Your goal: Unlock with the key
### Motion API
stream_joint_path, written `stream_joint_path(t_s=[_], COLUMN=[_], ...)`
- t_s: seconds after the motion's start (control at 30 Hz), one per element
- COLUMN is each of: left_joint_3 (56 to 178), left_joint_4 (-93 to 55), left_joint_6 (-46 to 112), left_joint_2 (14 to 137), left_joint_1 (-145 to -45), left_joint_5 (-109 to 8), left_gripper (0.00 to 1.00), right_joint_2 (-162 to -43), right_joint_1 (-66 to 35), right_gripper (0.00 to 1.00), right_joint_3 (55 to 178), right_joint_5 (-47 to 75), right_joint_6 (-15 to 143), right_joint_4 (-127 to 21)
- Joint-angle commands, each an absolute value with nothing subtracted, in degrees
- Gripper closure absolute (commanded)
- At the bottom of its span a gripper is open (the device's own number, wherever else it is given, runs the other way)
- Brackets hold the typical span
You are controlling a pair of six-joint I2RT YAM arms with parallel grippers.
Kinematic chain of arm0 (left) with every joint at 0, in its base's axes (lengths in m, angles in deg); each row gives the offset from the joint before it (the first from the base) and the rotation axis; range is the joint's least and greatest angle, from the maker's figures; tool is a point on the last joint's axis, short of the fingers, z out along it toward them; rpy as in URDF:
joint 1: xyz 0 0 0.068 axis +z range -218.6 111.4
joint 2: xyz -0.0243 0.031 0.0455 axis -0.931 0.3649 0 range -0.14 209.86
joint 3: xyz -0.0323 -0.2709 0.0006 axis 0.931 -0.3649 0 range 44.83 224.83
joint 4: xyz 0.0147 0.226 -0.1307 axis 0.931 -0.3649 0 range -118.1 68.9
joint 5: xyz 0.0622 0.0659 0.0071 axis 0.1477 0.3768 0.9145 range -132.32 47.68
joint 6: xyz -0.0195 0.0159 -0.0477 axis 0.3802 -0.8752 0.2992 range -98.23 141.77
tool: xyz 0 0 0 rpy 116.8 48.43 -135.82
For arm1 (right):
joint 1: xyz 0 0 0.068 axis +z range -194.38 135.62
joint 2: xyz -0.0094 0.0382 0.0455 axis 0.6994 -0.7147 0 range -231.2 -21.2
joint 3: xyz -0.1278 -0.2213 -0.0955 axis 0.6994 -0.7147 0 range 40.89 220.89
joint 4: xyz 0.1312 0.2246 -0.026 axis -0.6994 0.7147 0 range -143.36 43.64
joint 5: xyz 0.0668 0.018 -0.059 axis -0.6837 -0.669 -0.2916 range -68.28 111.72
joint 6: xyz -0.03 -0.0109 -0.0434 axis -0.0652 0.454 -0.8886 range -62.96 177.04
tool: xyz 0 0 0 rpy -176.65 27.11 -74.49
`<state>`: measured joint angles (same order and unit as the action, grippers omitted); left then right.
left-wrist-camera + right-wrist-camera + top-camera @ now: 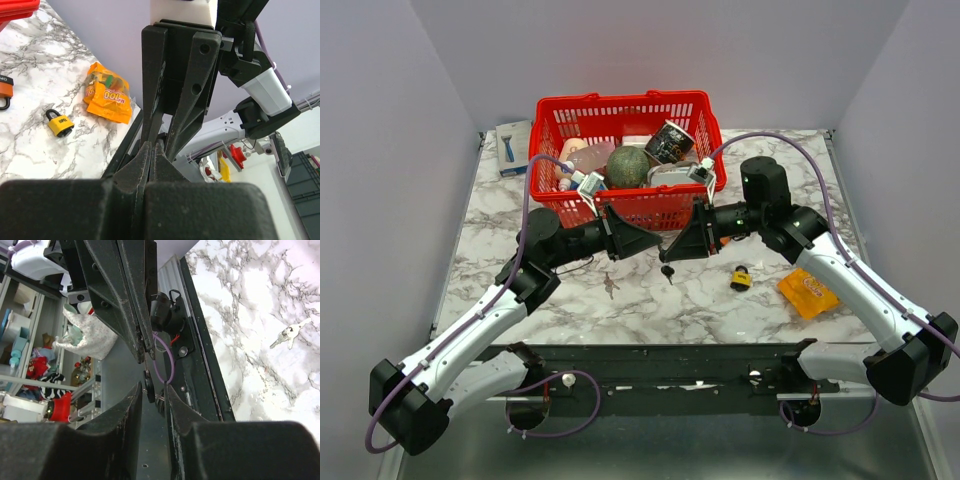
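Observation:
A yellow padlock [741,278] lies on the marble table, right of centre; it also shows in the left wrist view [60,123]. My two grippers meet tip to tip above the table's middle. My left gripper [655,245] [152,145] is shut on the blade of a key with a black head [149,386], which hangs down [667,270]. My right gripper [677,247] [152,387] is open, its fingers on either side of the key's head with small gaps. The padlock lies apart from both grippers.
A red basket [552,120] full of items stands just behind the grippers. An orange snack packet [807,293] [107,92] lies right of the padlock. A loose bunch of keys [610,287] [289,335] lies on the table. A blue-white box [512,145] sits back left.

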<state>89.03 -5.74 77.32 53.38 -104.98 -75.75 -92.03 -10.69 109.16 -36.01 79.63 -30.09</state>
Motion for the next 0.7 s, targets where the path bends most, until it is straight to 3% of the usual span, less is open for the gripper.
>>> stream_joint_path(t_s=[0.0, 0.47, 0.57, 0.67], left_joint_3=[88.51, 88.25, 88.16, 88.16], left_joint_4=[-3.52, -3.69, -3.78, -3.78], left_joint_6=[77.41, 77.23, 77.32, 77.41], left_joint_2=[52.51, 51.54, 51.45, 51.63], left_joint_1=[-104.9, -104.81, -104.81, -104.81], left_joint_5=[-74.84, -73.61, -73.53, -73.7], left_gripper=[1.0, 1.0, 1.0, 1.0], right_joint_2=[-91.43, -92.31, -92.13, -91.96], right_joint_1=[-10.36, -9.31, -9.22, -9.22], right_gripper=[0.67, 0.65, 0.69, 0.79], right_joint_3=[108.48, 107.95, 108.04, 108.04], right_joint_5=[-38.31, -39.63, -39.1, -38.75], right_joint_6=[80.16, 79.98, 79.89, 79.89], right_joint_4=[-31.91, -32.27, -32.27, -32.35])
